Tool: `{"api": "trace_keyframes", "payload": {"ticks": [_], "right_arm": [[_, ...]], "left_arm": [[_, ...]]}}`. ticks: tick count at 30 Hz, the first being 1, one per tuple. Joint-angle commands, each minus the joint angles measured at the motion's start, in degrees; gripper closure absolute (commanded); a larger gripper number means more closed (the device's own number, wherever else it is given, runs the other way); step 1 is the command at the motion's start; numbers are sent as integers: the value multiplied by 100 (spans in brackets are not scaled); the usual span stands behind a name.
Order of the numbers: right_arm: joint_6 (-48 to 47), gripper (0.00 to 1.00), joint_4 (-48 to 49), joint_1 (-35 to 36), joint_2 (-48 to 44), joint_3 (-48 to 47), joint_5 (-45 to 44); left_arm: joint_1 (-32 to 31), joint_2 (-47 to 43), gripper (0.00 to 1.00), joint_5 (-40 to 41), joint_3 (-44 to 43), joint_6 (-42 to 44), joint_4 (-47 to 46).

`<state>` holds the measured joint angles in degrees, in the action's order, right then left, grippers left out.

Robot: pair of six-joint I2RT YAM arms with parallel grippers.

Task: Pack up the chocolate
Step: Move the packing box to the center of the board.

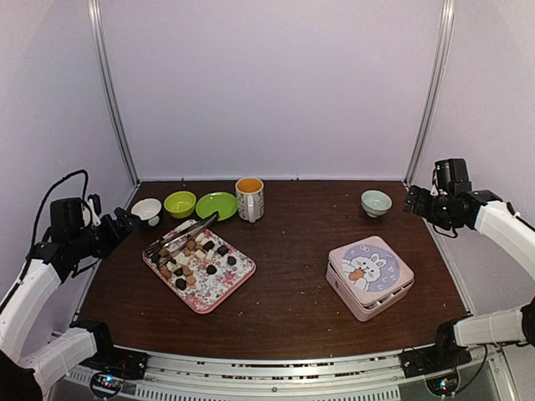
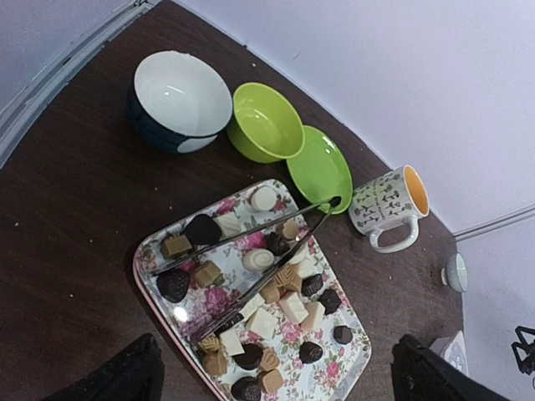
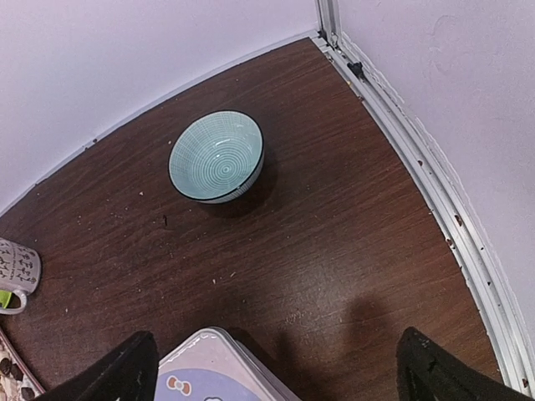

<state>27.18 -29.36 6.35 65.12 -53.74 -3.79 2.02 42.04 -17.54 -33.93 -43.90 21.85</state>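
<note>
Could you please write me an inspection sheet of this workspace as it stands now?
Surface: dark wooden table, with pale specks scattered on it.
Job's things: chocolates, brown, tan and white, all on the flowered tray; rabbit tin on the right, lid on.
Clutter: tongs lying across the tray; white bowl, green bowl, green plate and mug behind it; blue bowl at the far right.
Grippers: left gripper and right gripper both open and empty, raised at the table's sides.
Cables: black cable looped over the left arm.
Surroundings: plain pale walls and metal posts.
</note>
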Motion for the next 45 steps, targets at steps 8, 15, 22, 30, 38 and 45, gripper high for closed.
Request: {"api": "trace_keyframes", "payload": {"ticks": [8,15,22,30,38,45], "right_arm": [[-245,0,-213,-11,-322,250,446],[-255,0,-53,-10,-392,804,918],[-327,0,-148,-11,-77,1151,1226],[-116,0,-22,-4,-106,1741,1715],[264,0,506,147,-254,2336,2709],[984,0,874,866,-622,2696,2866]], "left_arm": [[-10,423,2,-610,539,-459,-718],[-333,703,2,-935,722,-418,-1423],[-1378,1237,2,-706,641,-597,-2031],[-2972,1841,2,-167,239,-748,-2302],[-3876,2493,2,21,-112,-752,-2488],[-4500,3371,2,-7,-445,-916,-2995]]}}
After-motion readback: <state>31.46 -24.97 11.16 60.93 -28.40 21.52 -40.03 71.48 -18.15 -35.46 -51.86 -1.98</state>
